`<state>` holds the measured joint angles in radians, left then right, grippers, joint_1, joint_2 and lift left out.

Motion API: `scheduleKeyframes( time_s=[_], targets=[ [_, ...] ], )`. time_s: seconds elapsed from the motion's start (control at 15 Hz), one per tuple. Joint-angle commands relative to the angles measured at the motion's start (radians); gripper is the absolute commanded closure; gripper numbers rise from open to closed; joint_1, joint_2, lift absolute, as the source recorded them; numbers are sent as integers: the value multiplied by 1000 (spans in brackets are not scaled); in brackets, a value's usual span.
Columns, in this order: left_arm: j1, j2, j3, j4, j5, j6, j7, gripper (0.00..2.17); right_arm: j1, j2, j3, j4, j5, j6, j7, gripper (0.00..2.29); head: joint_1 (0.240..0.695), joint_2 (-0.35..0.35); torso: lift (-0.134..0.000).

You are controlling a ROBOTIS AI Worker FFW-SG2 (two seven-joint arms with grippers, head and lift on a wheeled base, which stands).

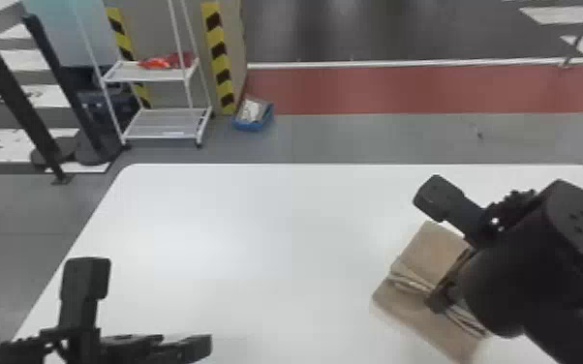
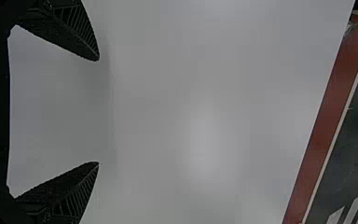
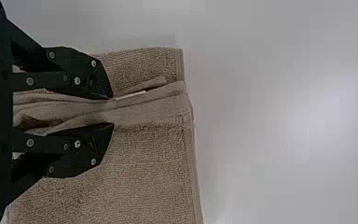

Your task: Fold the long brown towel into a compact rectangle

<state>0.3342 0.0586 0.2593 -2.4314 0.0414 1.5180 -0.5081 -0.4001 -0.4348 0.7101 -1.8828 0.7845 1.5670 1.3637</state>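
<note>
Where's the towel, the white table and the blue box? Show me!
Towel [image 3: 144, 170], right wrist view: its wide flat part.
Table [image 1: 256, 218], head view: bare middle of its top.
Blue box [image 1: 252, 128], head view: its front wall.

A white shelf cart [image 1: 167, 121] (wheeled) stands beyond the table [image 1: 237, 213].

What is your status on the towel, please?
Left tool open above table; right tool closed on folds of brown towel; no obstruction seen.
</note>
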Motion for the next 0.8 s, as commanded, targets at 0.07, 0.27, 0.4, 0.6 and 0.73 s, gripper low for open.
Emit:
scheduleKeyframes(
  time_s=[0.07,0.27,0.4,0.6,0.73],
  targets=[
    [0,0,3,0,0,0,-1,87,-11,41,43,-1,-1,5,3,846,695,106,-124],
    [2,1,8,-1,2,0,-1,87,-26,82,107,-1,12,5,3,846,695,158,-124],
    [2,0,9,-5,6,3,-4,87,-36,113,146,-7,13,5,3,846,695,188,-124],
    [9,-6,3,-17,49,-6,2,87,-29,137,134,-7,7,5,3,1048,695,239,-124],
    [17,-10,-12,-15,83,-43,0,73,-20,150,118,-7,7,5,3,1048,695,242,-124]
  ],
)
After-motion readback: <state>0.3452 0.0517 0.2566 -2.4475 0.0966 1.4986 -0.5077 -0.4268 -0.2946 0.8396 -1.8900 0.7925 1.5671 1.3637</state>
